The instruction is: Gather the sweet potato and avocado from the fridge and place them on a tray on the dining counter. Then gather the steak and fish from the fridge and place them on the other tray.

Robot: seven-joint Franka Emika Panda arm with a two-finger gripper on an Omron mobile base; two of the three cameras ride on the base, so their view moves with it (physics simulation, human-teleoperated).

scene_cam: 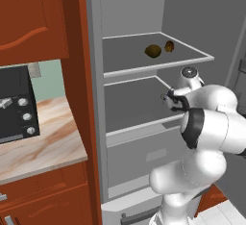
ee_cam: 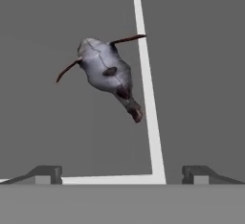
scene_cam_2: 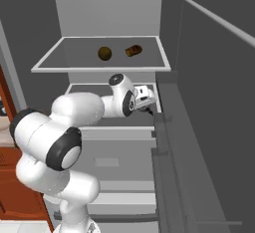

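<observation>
The fridge stands open. On its upper shelf lie an olive-brown avocado and, to its right, a reddish-brown sweet potato. My gripper reaches over the middle shelf, below them. In the hand view a grey fish with thin red fins lies on that shelf beside its white edge, ahead of my gripper and apart from it. The jaws are open with nothing between them. The steak, the trays and the dining counter are out of view.
A black toaster oven sits on the marbled wall counter left of the fridge, with red-brown cabinets above and below. The open fridge door runs close along the arm's right side.
</observation>
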